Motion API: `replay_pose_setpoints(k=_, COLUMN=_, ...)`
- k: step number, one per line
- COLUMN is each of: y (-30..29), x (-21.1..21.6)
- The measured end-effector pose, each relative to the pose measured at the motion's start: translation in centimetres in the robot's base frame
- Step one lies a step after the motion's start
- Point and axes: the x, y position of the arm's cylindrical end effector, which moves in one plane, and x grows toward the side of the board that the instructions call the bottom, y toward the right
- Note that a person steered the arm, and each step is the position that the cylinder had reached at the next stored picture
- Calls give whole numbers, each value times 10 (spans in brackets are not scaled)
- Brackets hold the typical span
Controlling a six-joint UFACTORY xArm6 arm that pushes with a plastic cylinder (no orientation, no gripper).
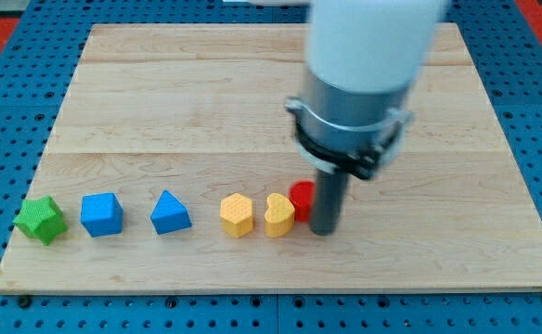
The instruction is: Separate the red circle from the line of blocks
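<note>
The red circle (302, 198) sits at the right end of a line of blocks near the view's bottom, touching the yellow heart (278, 214). My tip (324, 229) stands just right of the red circle, touching or nearly touching it, and the rod hides part of it. Left along the line lie a yellow hexagon (237, 215), a blue triangle (170, 212), a blue cube (101, 214) and a green star (40, 220).
The wooden board (206, 83) lies on a blue pegboard table (11, 93). The arm's white and grey body (364, 65) hangs over the board's right half. The board's bottom edge runs close below the line of blocks.
</note>
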Motion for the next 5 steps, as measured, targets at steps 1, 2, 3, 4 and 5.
replay_pose_setpoints(k=1, y=-12, x=-55)
replay_pose_setpoints(k=2, y=-68, x=-90)
replay_pose_setpoints(k=3, y=-88, x=-87)
replay_pose_setpoints(k=4, y=-122, x=-143)
replay_pose_setpoints(k=5, y=-148, x=-205)
